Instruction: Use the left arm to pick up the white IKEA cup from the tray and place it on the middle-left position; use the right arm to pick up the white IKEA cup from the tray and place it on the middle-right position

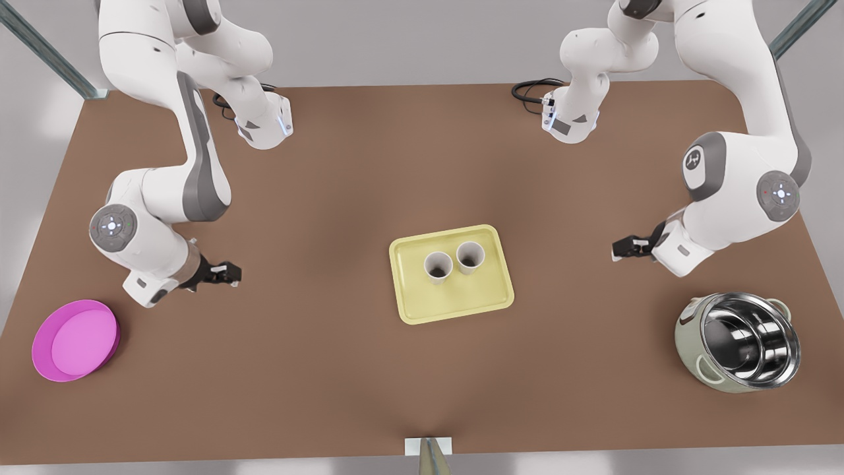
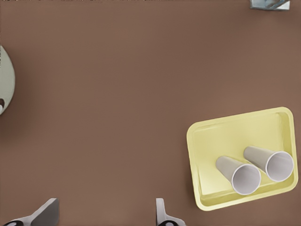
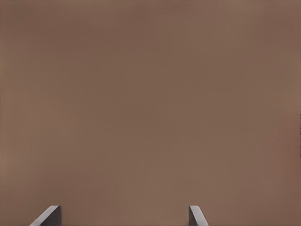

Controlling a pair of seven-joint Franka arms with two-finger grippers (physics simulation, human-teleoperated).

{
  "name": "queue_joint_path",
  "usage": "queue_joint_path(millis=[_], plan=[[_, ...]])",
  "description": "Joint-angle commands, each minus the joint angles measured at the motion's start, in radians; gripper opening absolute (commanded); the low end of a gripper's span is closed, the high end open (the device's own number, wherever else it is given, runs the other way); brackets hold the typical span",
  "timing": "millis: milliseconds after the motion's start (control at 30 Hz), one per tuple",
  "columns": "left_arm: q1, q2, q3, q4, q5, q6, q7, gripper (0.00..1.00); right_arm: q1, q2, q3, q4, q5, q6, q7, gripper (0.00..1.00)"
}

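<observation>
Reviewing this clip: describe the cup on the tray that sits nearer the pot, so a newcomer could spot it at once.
Find the pale yellow tray at the middle of the brown table. Two white cups stand upright on it, side by side. The one meant is toward the front view's right, the side of the steel pot.

I see my left pincer [image 1: 623, 247] hanging low over the counter, fingers [image 2: 47, 214] spread wide, forearm bent up behind it; my right pincer [image 1: 227, 272] faces it well apart, likewise spread [image 3: 123, 219], elbow folded above and behind; both wrists are angled down.
</observation>
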Motion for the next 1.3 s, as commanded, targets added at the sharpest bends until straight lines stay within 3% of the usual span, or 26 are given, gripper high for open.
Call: queue_joint_path(millis=[0,67,133,200,267,367,500,567,967,1267], plan=[[0.001,-0.002,0.000,-0.003,-0.001,0.044,-0.036,1.00,0.002,-0.002,0.000,-0.001,-0.003,0.118,-0.016,1.00],[-0.019,-0.001,-0.002,0.010,-0.002,0.044,-0.044,1.00,0.061,0.000,0.000,0.013,-0.007,0.105,-0.014,1.00],[-0.050,0.002,-0.002,-0.016,0.002,0.029,-0.040,1.00,0.229,0.010,-0.002,0.105,-0.001,-0.018,0.113,1.00],[-0.188,0.025,-0.002,-0.079,0.056,0.110,-0.214,1.00,0.405,0.053,0.000,0.126,-0.007,-0.030,0.394,1.00],[-0.289,0.080,-0.002,-0.131,0.085,0.204,-0.275,1.00,0.480,0.099,-0.002,0.151,-0.004,-0.037,0.454,1.00],[-0.389,0.208,-0.002,-0.076,0.088,0.325,-0.470,1.00,0.509,0.205,0.003,0.250,0.017,-0.023,0.582,1.00],[-0.403,0.291,-0.002,-0.056,0.087,0.402,-0.505,1.00,0.545,0.383,0.038,0.433,0.094,0.058,0.748,1.00],[-0.423,0.314,-0.002,-0.100,0.088,0.428,-0.502,1.00,0.545,0.406,0.052,0.436,0.148,0.135,0.774,1.00],[-0.498,0.246,0.000,-0.277,0.088,0.518,-0.564,1.00,0.523,0.503,0.052,0.416,0.191,0.123,0.774,1.00],[-0.504,0.318,-0.002,-0.278,0.087,0.596,-0.564,1.00,0.534,0.553,0.061,0.418,0.217,0.134,0.777,1.00]])
